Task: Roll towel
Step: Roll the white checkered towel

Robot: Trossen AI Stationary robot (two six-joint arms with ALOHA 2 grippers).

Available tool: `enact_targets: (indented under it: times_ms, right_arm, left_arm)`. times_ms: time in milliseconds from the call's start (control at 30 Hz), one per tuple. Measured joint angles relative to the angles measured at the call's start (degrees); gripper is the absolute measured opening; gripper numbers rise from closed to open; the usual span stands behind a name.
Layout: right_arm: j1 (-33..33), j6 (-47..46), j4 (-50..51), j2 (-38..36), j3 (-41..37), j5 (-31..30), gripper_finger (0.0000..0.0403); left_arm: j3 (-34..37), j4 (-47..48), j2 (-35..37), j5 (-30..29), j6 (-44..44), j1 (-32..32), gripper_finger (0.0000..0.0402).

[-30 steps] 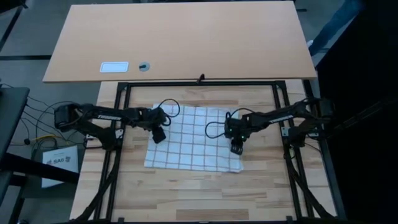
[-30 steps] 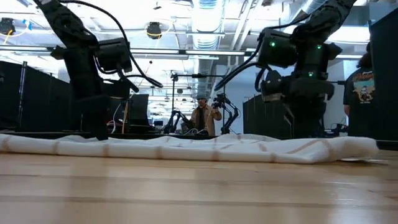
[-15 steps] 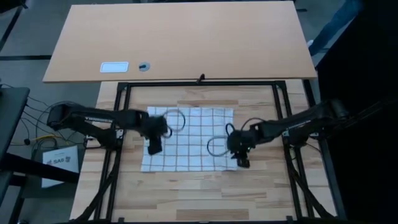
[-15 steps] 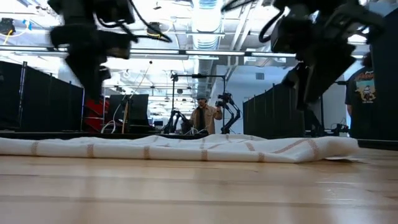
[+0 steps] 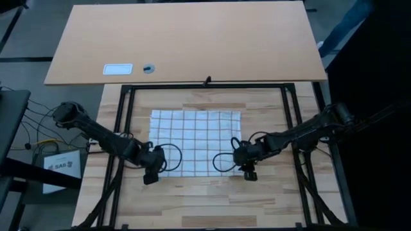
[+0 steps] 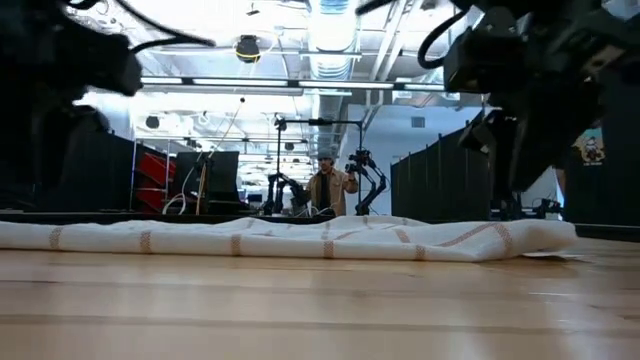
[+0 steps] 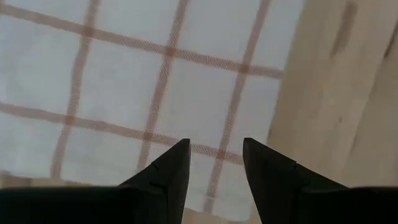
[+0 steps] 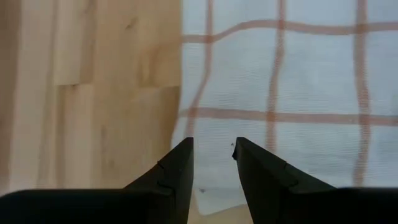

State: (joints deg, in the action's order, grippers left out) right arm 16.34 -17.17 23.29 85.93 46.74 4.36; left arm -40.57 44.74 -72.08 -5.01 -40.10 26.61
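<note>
The white towel [image 5: 196, 141] with reddish-brown grid lines lies spread flat on the wooden table; in the low view [image 6: 300, 238] it is a low rumpled strip. My left gripper [image 5: 150, 174] hangs over the towel's near left corner, open; its wrist view shows both fingers [image 7: 216, 155] above the cloth [image 7: 124, 93] beside the bare wood. My right gripper [image 5: 249, 171] hangs over the near right corner, open, its fingers [image 8: 212, 152] above the towel's side edge [image 8: 298, 74]. I cannot tell whether either gripper touches the cloth.
A black metal frame [image 5: 125, 128] borders the work area. A large tan board [image 5: 186, 42] with a white label lies at the far side. Each arm's cable loops over the towel [image 5: 170, 157]. A person [image 6: 325, 190] stands far off in the room.
Both grippers have gone toward the table's near edge and up, from the towel's middle sides to its near corners. The towel, skewed a second ago, now lies square; its left side has shifted toward the table's left.
</note>
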Motion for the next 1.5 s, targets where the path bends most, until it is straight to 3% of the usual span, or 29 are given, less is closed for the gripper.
enact_targets:
  times_ms: [433,967,1267,1500]
  right_arm:
    - [0.52,-2.5,-2.23,0.77,-1.81,-1.56,0.0108]
    - [1.66,-6.4,-4.44,0.77,-8.89,-1.66,0.0108]
    - [3.38,-6.4,6.08,-2.97,-2.89,-1.47,0.0108]
    - [4.21,-6.59,-6.15,1.65,-2.4,-0.72,0.0108]
  left_arm:
    - [11.4,-13.05,-0.15,-0.8,-9.03,3.02,0.0134]
    - [12.46,-13.68,-0.17,-1.47,-8.17,3.04,0.0134]
    - [12.51,-13.81,-0.16,-1.08,-8.83,3.02,0.0134]
    - [12.52,-14.15,-0.19,-0.97,-8.36,3.02,0.0134]
